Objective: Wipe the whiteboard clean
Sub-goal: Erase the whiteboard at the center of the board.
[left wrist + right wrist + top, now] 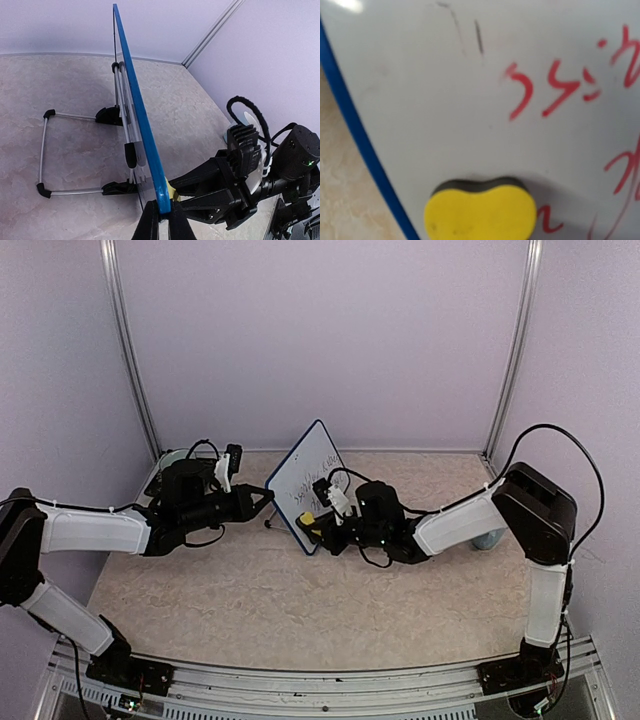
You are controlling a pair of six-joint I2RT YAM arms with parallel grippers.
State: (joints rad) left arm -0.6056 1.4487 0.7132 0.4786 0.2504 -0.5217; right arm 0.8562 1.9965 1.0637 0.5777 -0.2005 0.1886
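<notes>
The whiteboard (pixel 312 480) stands tilted on its wire stand at mid-table, with red writing on its white face (pixel 445 100). My left gripper (pixel 268 497) is shut on its blue frame (pixel 137 107), pinching the edge between both fingers (pixel 150 222). My right gripper (pixel 318 522) holds a yellow sponge (pixel 480 212) with a dark pad, pressed against the lower left of the board face beside the red marks (pixel 545 92). The sponge shows as a yellow spot in the top view (pixel 307 519) and a sliver in the left wrist view (pixel 172 192). The right fingers are hidden in their own view.
The board's wire stand with black feet (pixel 42 150) spreads out behind it. A pale blue object (pixel 488 540) sits by the right arm's elbow. A round pale object (pixel 172 458) lies at the back left. Walls with metal posts close in the back and sides.
</notes>
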